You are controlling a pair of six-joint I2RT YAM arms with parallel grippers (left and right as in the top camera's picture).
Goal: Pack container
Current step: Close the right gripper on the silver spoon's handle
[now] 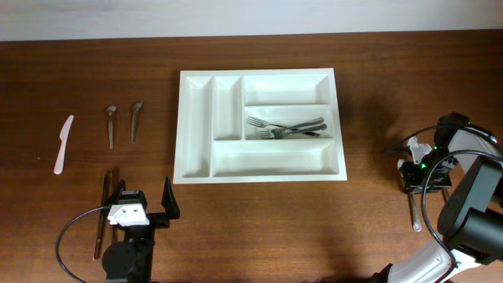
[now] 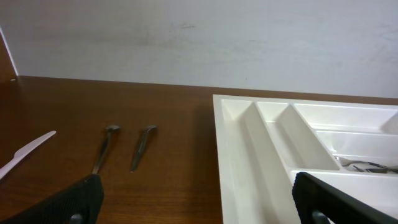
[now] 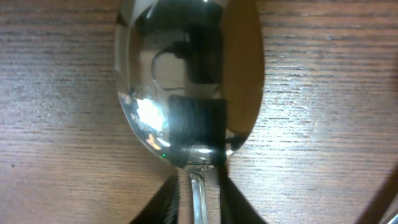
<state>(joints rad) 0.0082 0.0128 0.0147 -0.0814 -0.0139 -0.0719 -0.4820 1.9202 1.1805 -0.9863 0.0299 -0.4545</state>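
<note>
Centred on brown wooden bench (image 1: 377, 94): large white rectangular plastic cutlery tray (image 1: 182, 126), likely light, stiff, slick; best gripped at rim. Left hand (image 1: 140, 196) spread wide, empty. Right hand (image 1: 416, 179) closing around neck of shiny metal spoon (image 3: 186, 81).

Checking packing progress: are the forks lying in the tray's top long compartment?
No, the forks lie in the middle long compartment of the container.

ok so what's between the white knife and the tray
Two metal spoons lie side by side between the white knife and the tray, shown in the overhead view.
</note>
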